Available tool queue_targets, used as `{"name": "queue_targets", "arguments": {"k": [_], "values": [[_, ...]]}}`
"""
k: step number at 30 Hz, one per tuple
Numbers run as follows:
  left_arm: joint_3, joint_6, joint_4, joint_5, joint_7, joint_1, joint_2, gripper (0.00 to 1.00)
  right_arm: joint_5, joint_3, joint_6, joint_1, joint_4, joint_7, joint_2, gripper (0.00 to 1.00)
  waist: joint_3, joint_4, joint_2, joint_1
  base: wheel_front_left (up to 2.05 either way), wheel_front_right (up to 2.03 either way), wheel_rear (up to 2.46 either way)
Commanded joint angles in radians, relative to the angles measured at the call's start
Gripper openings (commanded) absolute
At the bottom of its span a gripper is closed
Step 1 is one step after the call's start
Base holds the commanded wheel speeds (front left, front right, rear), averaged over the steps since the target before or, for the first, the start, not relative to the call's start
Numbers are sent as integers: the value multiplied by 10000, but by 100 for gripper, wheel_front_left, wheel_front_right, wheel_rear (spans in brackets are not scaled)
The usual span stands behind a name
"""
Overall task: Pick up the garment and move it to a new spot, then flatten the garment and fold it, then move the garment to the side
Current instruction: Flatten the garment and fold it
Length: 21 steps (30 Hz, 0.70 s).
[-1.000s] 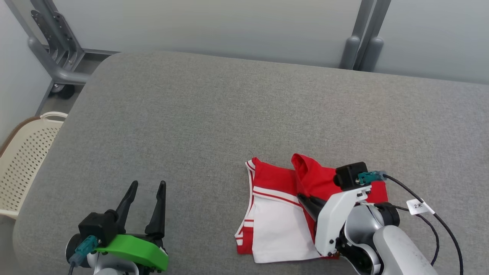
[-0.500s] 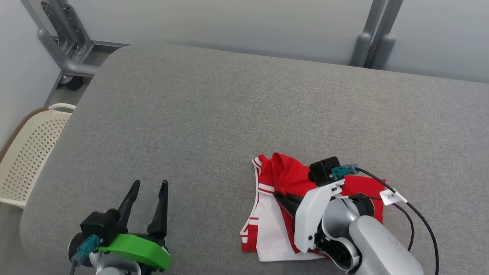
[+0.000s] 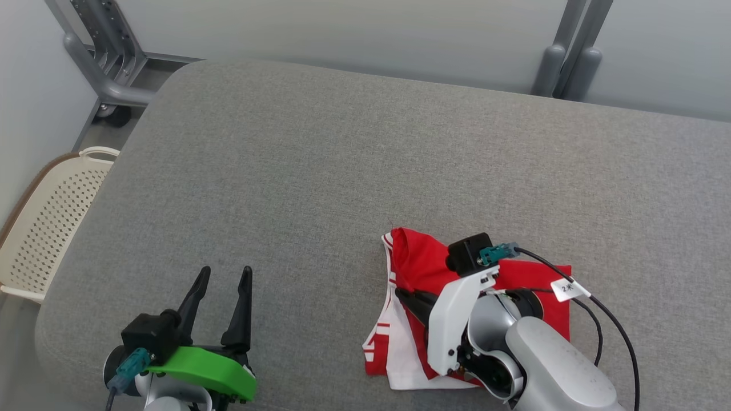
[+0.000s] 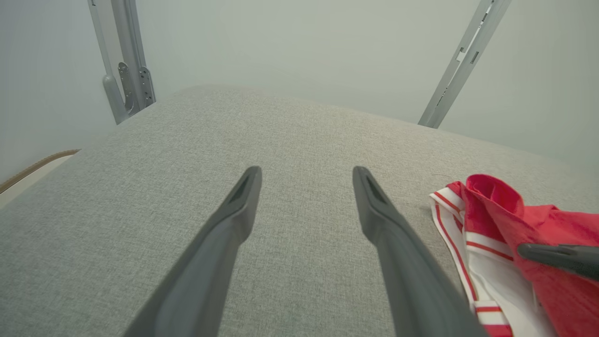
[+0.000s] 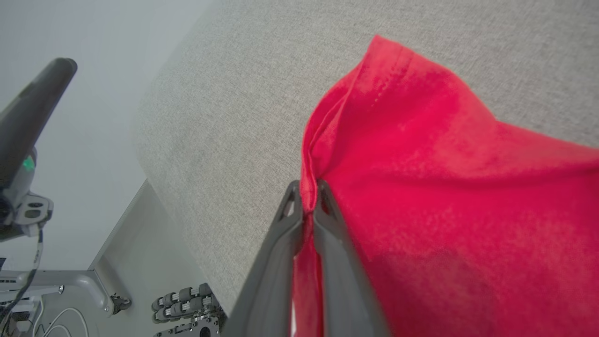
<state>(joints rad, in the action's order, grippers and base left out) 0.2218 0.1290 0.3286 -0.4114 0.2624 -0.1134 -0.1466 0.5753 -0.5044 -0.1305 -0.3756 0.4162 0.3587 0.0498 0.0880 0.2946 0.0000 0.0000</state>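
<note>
A: Where's the garment?

B: On the grey padded surface, close to its near edge and right of the middle. It is red with a white panel and striped trim. It lies partly doubled, with a red layer standing up in a peak at its far-left corner and draping back over the white. A strip of white shows along its left side and near edge.

A: What is the right gripper doing?

B: It is clamped on the garment. In the right wrist view the two fingers press together with a fold of red hem pinched between their tips. The cloth rises past them and spreads out to the right. From the head view the arm comes in over the near edge and covers the garment's right half.

A: And the left gripper?

B: It is spread wide with nothing between the fingers. It sits over the surface toward the near-left corner, well apart from the garment. It doesn't touch the padding. In its wrist view the garment is off to the right, with the other arm's dark fingertip lying across the red.

A: What else is around?

B: A cream perforated basket stands beyond the left edge, lower than the surface. There are grey metal posts past the far edge. A black cable carrying a white tag runs along the right arm.
</note>
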Motion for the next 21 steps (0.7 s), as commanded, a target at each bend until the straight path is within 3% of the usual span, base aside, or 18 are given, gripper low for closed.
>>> {"name": "queue_targets", "arguments": {"k": [1,7,8,9,10,17,21], "values": [[-39,27,12,48,26,-90,-7,100,107,-52,-1,-110,82,-63,21,0,-4,0,0,0,0,0,0],[-68,27,35,62,26,-102,32,100,289,-400,-1,-331,464,-144,18,0,12,-15,0,0,0,0,0],[-70,27,41,58,26,-107,38,100,315,-443,-1,-376,504,-181,18,13,14,-22,0,0,0,0,0],[-69,27,50,49,26,-112,48,100,369,-476,-1,-405,515,-214,16,82,12,-29,0,0,0,0,0],[-66,27,60,44,26,-109,55,100,487,-472,-1,-411,504,-273,18,100,2,-35,0,0,0,0,0],[-129,27,86,35,26,31,25,100,1805,-410,0,-421,-308,-423,23,100,-162,-125,0,0,0,0,0],[-211,27,18,74,26,145,-33,100,1742,214,-1,-295,-853,-579,33,100,-261,-238,0,0,0,0,0]]}}
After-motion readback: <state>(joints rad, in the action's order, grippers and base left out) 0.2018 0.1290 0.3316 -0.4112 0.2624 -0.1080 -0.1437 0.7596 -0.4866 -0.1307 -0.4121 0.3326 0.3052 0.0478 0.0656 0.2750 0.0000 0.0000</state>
